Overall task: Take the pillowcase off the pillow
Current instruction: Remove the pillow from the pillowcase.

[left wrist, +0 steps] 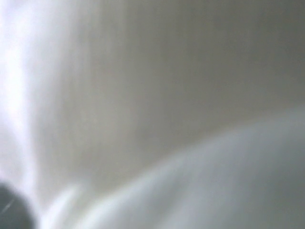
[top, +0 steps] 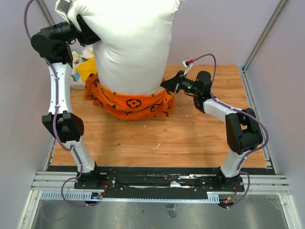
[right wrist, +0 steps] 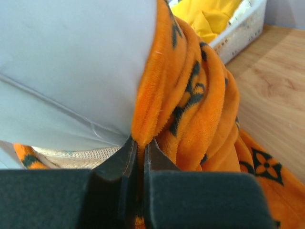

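Top external view: the pillow (top: 133,47) stands on end, raised over the far-left part of the wooden table (top: 157,143), its top running out of frame. The pillowcase (top: 128,102) is bunched in a ring around the pillow's lower end only, and its folds hang above the table. Most of the white pillow is bare.

The left gripper (top: 88,32) is pressed into the pillow's upper left corner. Its fingers are buried in the fabric, so I cannot tell if they are together or apart. The left wrist view is only blurred white cloth.

The right gripper (top: 167,85) is well above the table, at the right edge of the bunched case. In the right wrist view its two fingers (right wrist: 116,167) are pinched together on a fold of the orange fabric, right beside the white pillow surface.

A white basket (right wrist: 240,28) holding a plain yellow cloth (right wrist: 209,14) sits behind the case.
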### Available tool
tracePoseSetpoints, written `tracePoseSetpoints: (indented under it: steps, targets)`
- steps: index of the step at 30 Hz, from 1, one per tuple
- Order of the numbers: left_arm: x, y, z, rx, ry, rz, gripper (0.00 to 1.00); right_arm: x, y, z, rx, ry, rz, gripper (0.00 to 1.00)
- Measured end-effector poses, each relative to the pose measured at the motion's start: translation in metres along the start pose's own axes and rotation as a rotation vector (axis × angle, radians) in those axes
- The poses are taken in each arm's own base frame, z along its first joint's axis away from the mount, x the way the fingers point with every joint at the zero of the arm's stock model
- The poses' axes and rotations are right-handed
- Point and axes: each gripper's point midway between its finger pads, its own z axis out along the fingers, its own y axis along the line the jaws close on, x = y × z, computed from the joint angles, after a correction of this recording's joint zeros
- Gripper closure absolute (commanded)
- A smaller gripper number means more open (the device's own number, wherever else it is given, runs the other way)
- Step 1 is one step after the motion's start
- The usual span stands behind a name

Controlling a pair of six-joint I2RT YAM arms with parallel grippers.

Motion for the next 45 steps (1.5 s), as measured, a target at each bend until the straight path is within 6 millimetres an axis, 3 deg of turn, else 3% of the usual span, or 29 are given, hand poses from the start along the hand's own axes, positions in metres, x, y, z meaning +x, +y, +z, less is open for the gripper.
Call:
tracePoseSetpoints:
  steps: [4, 8, 11, 12, 15, 18, 19, 21, 23, 28, 30, 32, 37, 41, 45]
  targets:
    - [-0.007, 0.015, -0.004, -0.075, -0.076, -0.061, 1.00, 0.012, -0.019, -0.011, 0.065, 0.001, 0.035, 0.99]
    - [-0.016, 0.041, -0.019, -0.291, -0.248, -0.216, 1.00, 0.016, -0.056, -0.029, 0.225, -0.008, 0.072, 0.99]
    - [-0.018, 0.051, -0.033, -0.457, -0.355, -0.286, 1.00, 0.012, -0.070, -0.036, 0.330, -0.008, 0.055, 0.99]
    - [-0.019, 0.052, -0.037, -0.497, -0.378, -0.297, 1.00, 0.009, -0.072, -0.038, 0.359, -0.003, 0.043, 0.91]
    - [-0.027, 0.048, -0.044, -0.581, -0.425, -0.301, 1.00, -0.003, -0.075, -0.042, 0.417, 0.001, 0.011, 0.32]
    - [-0.044, 0.040, -0.050, -0.639, -0.466, -0.249, 1.00, -0.012, -0.077, -0.049, 0.471, 0.005, -0.010, 0.03]
    - [-0.049, 0.036, -0.050, -0.654, -0.473, -0.228, 1.00, -0.013, -0.076, -0.053, 0.484, 0.010, -0.013, 0.01]
    - [-0.056, 0.030, -0.043, -0.682, -0.475, -0.186, 1.00, -0.017, -0.068, -0.059, 0.500, 0.010, -0.019, 0.01]
    - [-0.065, 0.022, -0.024, -0.700, -0.473, -0.132, 1.00, -0.028, -0.053, -0.068, 0.512, -0.007, -0.042, 0.01]
    - [-0.075, -0.005, 0.035, -0.727, -0.424, 0.009, 1.00, -0.075, 0.004, -0.091, 0.504, -0.118, -0.149, 0.01]
    - [-0.077, -0.003, 0.046, -0.787, -0.410, 0.064, 1.00, -0.091, 0.030, -0.097, 0.496, -0.165, -0.206, 0.01]
    - [-0.076, 0.013, 0.045, -0.880, -0.402, 0.118, 1.00, -0.097, 0.055, -0.098, 0.482, -0.192, -0.263, 0.01]
    - [-0.044, 0.061, 0.062, -1.127, -0.302, 0.203, 1.00, -0.091, 0.098, -0.097, 0.447, -0.206, -0.360, 0.01]
    - [0.003, 0.090, 0.077, -1.292, -0.160, 0.257, 1.00, -0.082, 0.103, -0.086, 0.431, -0.178, -0.385, 0.01]
    - [0.043, 0.091, 0.098, -1.388, -0.015, 0.332, 1.00, -0.054, 0.104, -0.051, 0.387, -0.091, -0.393, 0.01]
